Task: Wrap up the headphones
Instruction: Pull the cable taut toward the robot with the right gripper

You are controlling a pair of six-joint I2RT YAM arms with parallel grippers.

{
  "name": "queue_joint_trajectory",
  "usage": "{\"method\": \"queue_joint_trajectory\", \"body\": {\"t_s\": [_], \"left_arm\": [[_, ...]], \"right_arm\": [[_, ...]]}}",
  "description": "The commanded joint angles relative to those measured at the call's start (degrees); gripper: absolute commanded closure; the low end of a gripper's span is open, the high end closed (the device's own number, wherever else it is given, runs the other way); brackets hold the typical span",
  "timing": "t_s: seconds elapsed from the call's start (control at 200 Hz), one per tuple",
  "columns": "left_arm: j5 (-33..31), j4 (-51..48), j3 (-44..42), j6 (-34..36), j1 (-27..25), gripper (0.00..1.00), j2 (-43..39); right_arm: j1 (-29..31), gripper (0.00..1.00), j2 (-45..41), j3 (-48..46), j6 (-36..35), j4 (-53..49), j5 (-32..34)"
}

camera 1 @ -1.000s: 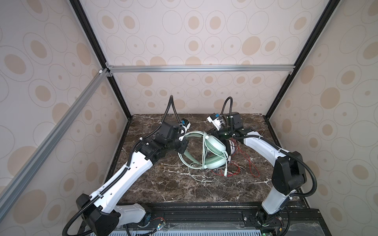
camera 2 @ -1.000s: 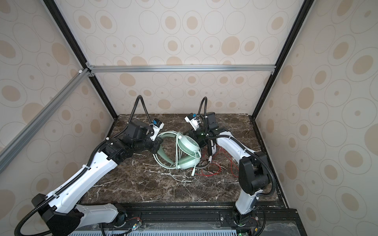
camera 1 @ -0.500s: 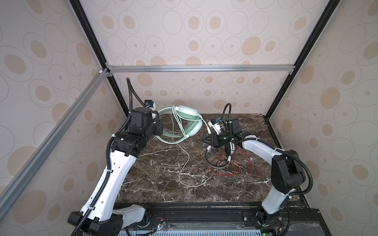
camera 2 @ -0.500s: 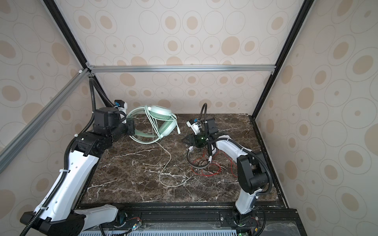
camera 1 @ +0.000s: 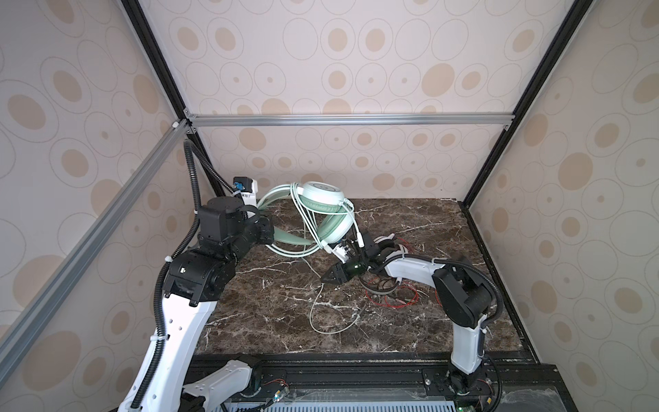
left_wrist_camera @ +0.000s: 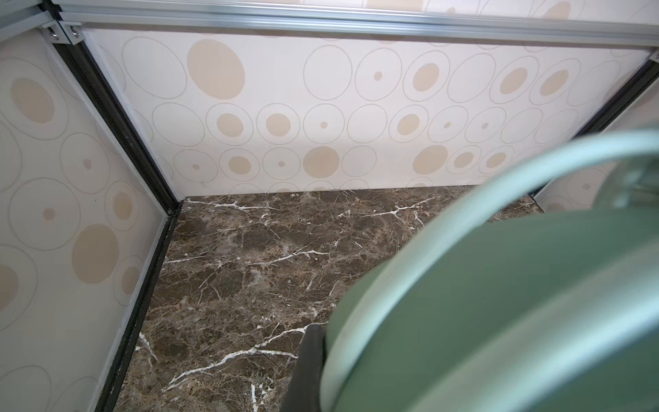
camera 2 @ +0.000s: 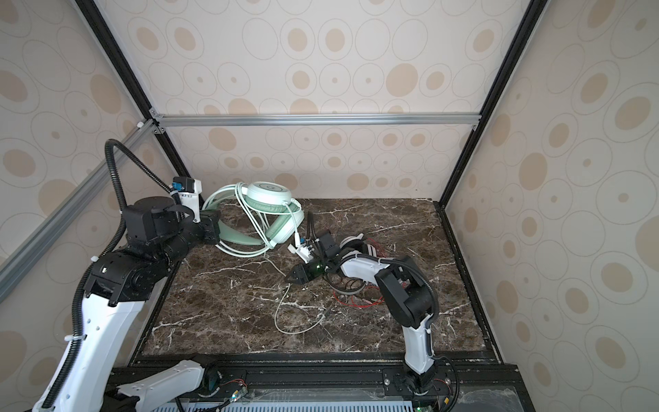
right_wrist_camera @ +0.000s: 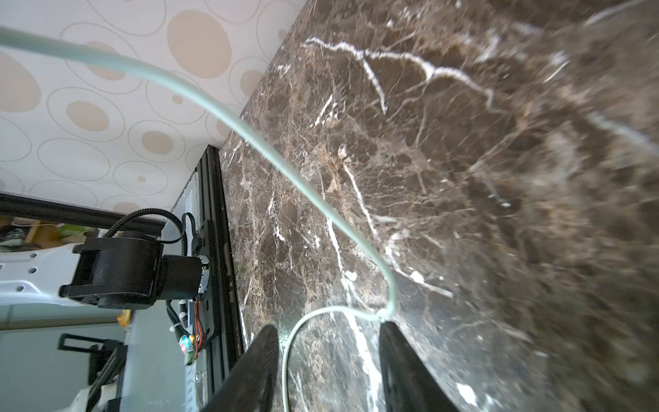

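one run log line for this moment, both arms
left gripper: shut on green headphones headband, lifted | right gripper: open over green cable | wrap: partly wound, tail loose | white headphones: under right arm

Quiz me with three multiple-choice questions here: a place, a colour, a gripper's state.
1. Where is the white-and-black headset?
A. hung on the rail
B. on the table under the right arm
C. off the table
2. What colour is its thin cable?
A. red
B. blue
C. yellow
3. The right gripper is
A. shut on a plug
B. out of view
C. open at the pale green cable
Answers: B, it shows beneath the arm; A, red loops on the table; C, fingers apart around the cable.
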Motion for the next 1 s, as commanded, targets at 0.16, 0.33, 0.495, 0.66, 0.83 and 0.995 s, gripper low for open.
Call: {"method": "queue_joint_trajectory", "body": {"t_s": [0.16, 0.33, 0.495, 0.66, 0.83, 0.995], "left_arm": [[1.0, 3.9, 4.0, -1.1, 0.2, 1.00, -0.2], [0.6, 3.2, 4.4, -0.4, 0.2, 1.00, -0.2], [0.3, 3.0, 4.1, 0.0, 0.2, 1.00, -0.5], [0.3, 3.0, 3.8, 0.3, 0.2, 1.00, -0.4], [0.0, 2.5, 4.4, 0.3, 0.3, 1.00, 0.0], [-1.8, 1.9, 5.5, -0.2, 0.3, 1.00, 1.0]], "right_arm": [[2.0, 0.52, 3.9, -0.4, 7.0, 8.8, -0.1], [2.6, 0.52, 4.0, -1.0, 7.9, 9.8, 2.0], [3.3, 0.53, 5.6, 0.2, 9.3, 8.3, 4.8], [4.4, 0.59, 7.9, 1.4, 10.4, 8.8, 6.0], [5.1, 0.65, 9.0, 1.2, 11.2, 10.5, 6.3], [5.6, 0.82, 9.2, 0.9, 11.6, 11.4, 5.9]]}}
